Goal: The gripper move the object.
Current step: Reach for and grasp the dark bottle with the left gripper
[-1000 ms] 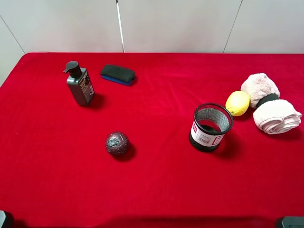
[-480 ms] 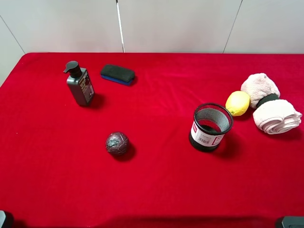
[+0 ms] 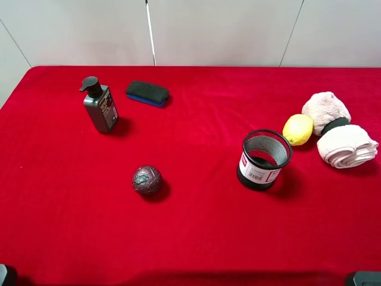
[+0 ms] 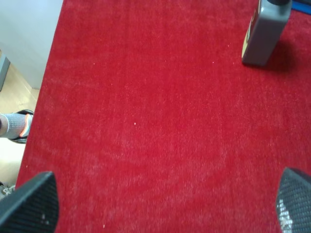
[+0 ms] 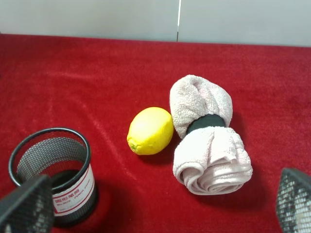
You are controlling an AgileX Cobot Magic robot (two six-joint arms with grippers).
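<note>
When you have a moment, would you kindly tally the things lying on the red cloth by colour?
Dark grey or black: 4 (pump bottle, eraser block, ball, mesh cup)
Yellow: 1 (lemon)
Pale pink: 1 (towel bundle)
Total: 6

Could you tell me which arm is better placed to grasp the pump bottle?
Left: the dark grey rectangular pump bottle stands on the left of the red table, ahead of the left gripper, jaws open.

Pump bottle (image 3: 100, 108) back left, eraser (image 3: 147, 93) beside it, ball (image 3: 146, 180) in front (mesh cup (image 3: 264, 159) well right)
</note>
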